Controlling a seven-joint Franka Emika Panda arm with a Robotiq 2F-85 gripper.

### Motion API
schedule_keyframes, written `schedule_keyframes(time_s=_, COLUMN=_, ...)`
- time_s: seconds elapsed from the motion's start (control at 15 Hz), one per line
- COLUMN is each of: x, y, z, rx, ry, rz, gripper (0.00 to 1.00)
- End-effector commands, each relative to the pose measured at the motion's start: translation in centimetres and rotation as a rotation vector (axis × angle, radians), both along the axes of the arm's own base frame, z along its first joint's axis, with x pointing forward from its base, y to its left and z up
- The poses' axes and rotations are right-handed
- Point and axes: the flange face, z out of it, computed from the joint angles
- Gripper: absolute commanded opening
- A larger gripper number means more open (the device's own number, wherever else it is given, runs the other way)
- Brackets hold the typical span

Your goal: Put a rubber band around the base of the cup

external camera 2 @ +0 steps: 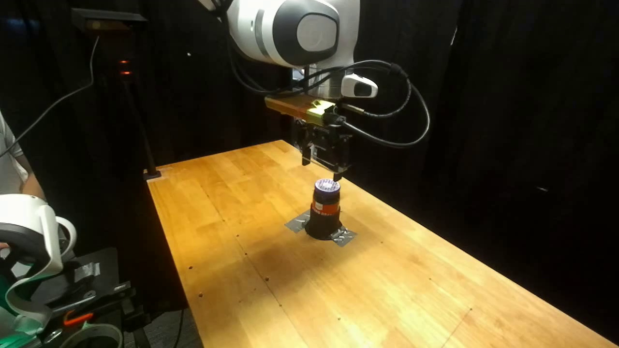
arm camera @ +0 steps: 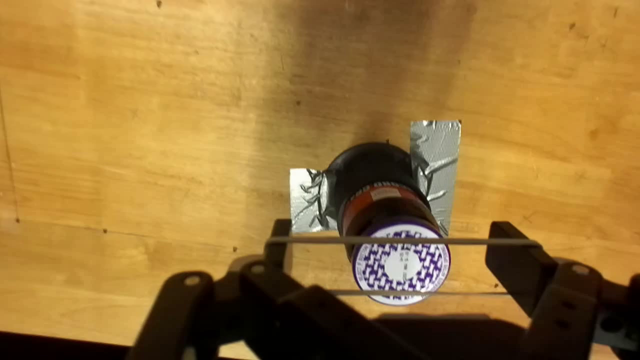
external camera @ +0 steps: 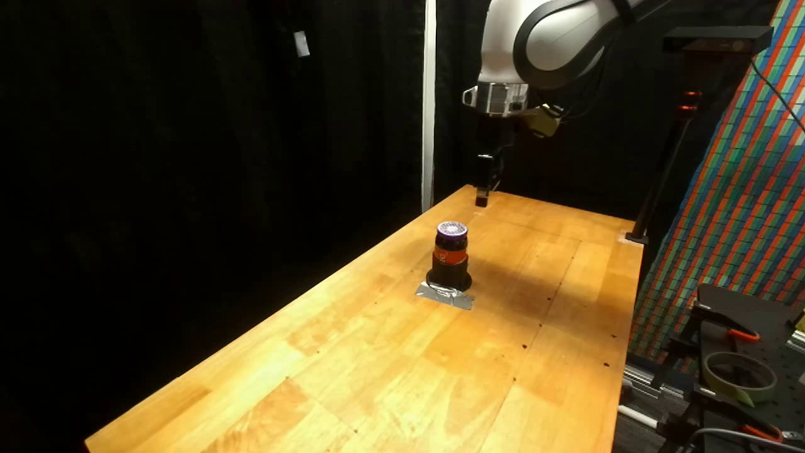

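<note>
While the rubber band (arm camera: 310,240) is strung across the fingers (arm camera: 520,270), the step in hand looks to be lining up: the loop is loaded on the gripper (external camera 2: 321,169) but not yet on the cup (external camera: 451,255). The fingers stand wide apart, bearing only the band, whose 2 strands cross the printed lid (arm camera: 401,265) in the wrist view.

The cup stands on the wooden surface (external camera: 377,365), between its 2 long edges, with silver tape (arm camera: 435,165) at 2 sides of the dark foot (external camera 2: 323,227). Its long axis is vertical, lid facing up and foot down, with no tilt in either exterior view. The fingers point down, roughly along that axis. They are not yet centred over the lid.

My judgement is that the next move calls for centring the loop, then descending straight along the axis until the band reaches the foot, and only then slipping free. Since the strands lie closer together than the lid is wide in the wrist view, 1 strand could catch on the rim.
</note>
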Motion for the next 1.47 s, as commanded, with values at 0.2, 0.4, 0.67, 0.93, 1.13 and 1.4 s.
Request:
schedule_keyframes(time_s=0.2, x=5.6, y=2.7, z=-2.8, rx=0.042, ry=-0.103, rz=0.009, gripper=1.00)
schedule_keyframes(time_s=0.4, x=6.9, y=2.9, z=-4.4, rx=0.049, ry=-0.113, rz=0.010, gripper=1.00)
schedule_keyframes(time_s=0.67, x=8.1, y=3.0, z=-6.5, rx=0.063, ry=-0.110, rz=0.012, gripper=1.00)
schedule_keyframes(time_s=0.93, x=8.8, y=3.1, z=-8.1, rx=0.073, ry=-0.088, rz=0.016, gripper=1.00)
schedule_keyframes(time_s=1.13, x=8.9, y=3.1, z=-9.0, rx=0.071, ry=-0.040, rz=0.019, gripper=1.00)
schedule_keyframes(time_s=1.4, x=8.4, y=2.9, z=-9.8, rx=0.050, ry=0.075, rz=0.027, gripper=1.00)
